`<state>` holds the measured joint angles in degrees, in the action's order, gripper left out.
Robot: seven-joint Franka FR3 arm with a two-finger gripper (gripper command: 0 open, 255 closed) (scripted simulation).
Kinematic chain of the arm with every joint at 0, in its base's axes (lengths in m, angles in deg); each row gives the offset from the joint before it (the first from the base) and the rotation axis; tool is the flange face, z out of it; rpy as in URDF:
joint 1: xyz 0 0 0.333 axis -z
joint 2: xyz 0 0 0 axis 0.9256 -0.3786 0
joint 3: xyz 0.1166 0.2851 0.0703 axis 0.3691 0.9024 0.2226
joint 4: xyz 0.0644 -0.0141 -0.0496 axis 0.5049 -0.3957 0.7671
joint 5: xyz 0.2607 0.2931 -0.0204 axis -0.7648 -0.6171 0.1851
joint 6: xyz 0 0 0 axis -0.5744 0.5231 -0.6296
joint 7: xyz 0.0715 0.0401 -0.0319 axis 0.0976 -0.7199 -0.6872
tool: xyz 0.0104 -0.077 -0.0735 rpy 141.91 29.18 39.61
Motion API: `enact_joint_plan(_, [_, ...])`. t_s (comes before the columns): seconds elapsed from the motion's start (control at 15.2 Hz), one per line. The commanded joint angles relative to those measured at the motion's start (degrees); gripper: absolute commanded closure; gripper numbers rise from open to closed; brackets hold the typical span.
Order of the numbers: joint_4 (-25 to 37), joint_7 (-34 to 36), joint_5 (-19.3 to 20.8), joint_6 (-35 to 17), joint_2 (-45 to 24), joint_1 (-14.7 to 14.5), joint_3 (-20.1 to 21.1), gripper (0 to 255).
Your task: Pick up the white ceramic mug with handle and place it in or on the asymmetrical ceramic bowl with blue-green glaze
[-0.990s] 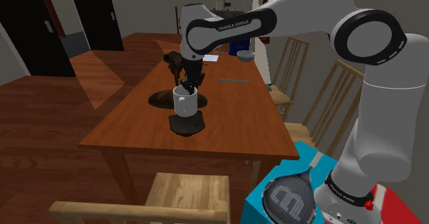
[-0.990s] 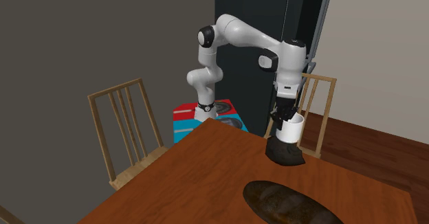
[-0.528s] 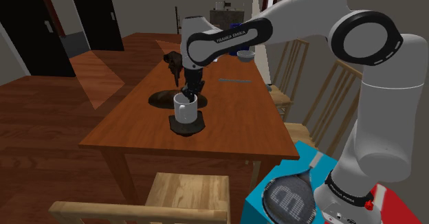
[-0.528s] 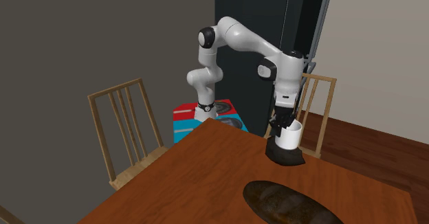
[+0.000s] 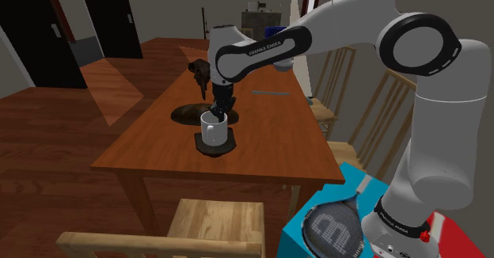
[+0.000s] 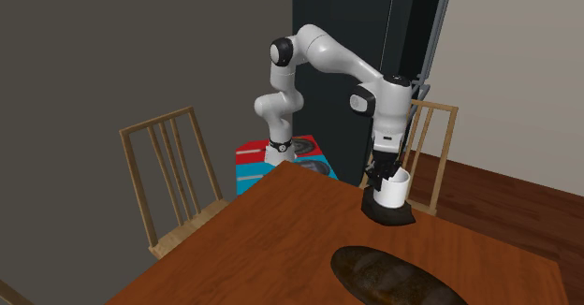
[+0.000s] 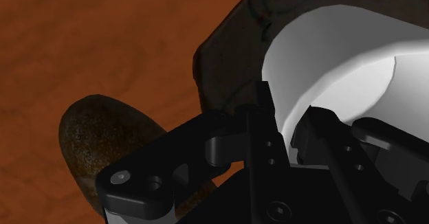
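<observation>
Gripper [image 5: 216, 115] pinching white mug [image 5: 213, 130] by rim, base hidden in dark bowl [image 5: 229, 146].

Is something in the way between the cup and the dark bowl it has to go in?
No, nothing visible. The gripper clasps the white mug by its wall, and the mug's bottom sits in the dark bowl.

The mug [image 5: 213, 127] sits in the bowl [image 5: 216, 149] on the table [image 5: 277, 138].
</observation>
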<state>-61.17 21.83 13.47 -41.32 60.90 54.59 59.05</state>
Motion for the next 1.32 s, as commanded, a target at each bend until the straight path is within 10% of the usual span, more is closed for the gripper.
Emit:
enact_joint_plan(0.0, [0.01,0.00,0.00,-0.02,0.01,0.00,0.00,255])
enact_joint_plan(0.07, [0.01,0.00,0.00,-0.02,0.01,0.00,0.00,255])
enact_joint_plan(0.13, [0.00,0.01,0.00,-0.02,0.01,0.00,0.00,0])
enact_joint_plan(1.25, [4.64,-0.21,-0.32,6.54,1.96,0.05,0.10,0])
